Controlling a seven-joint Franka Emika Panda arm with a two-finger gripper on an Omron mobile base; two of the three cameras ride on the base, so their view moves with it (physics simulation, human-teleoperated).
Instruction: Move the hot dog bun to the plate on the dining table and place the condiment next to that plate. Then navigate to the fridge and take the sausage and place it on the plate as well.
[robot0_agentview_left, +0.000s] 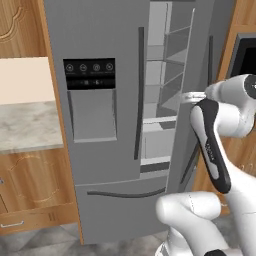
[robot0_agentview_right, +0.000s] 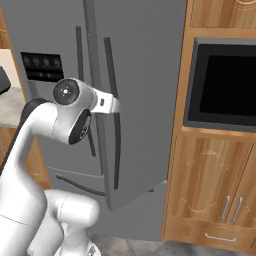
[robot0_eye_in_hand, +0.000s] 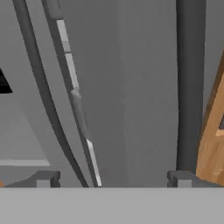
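The tall grey fridge (robot0_agentview_left: 100, 150) stands right ahead, its right door (robot0_agentview_right: 145, 75) swung a little ajar. Through the gap, grey inner shelves (robot0_agentview_left: 167, 75) show. My gripper (robot0_agentview_left: 191, 96) hovers at the edge of that door, beside its dark vertical handle (robot0_agentview_right: 114, 130). In the hand view the gripper (robot0_eye_in_hand: 113, 179) is open, its fingertips (robot0_eye_in_hand: 43, 178) wide apart with nothing between them, facing the door's grey face (robot0_eye_in_hand: 131, 87). The handle (robot0_eye_in_hand: 190, 87) runs above the right tip. The sausage, hot dog bun, plate, condiment and dining table are out of view.
A black wall oven (robot0_agentview_right: 225, 85) sits in wooden cabinets (robot0_agentview_right: 215, 190) right of the fridge. On the left is a marbled counter (robot0_agentview_left: 25, 125) over wooden drawers (robot0_agentview_left: 30, 190). The left door carries a dispenser panel (robot0_agentview_left: 90, 95).
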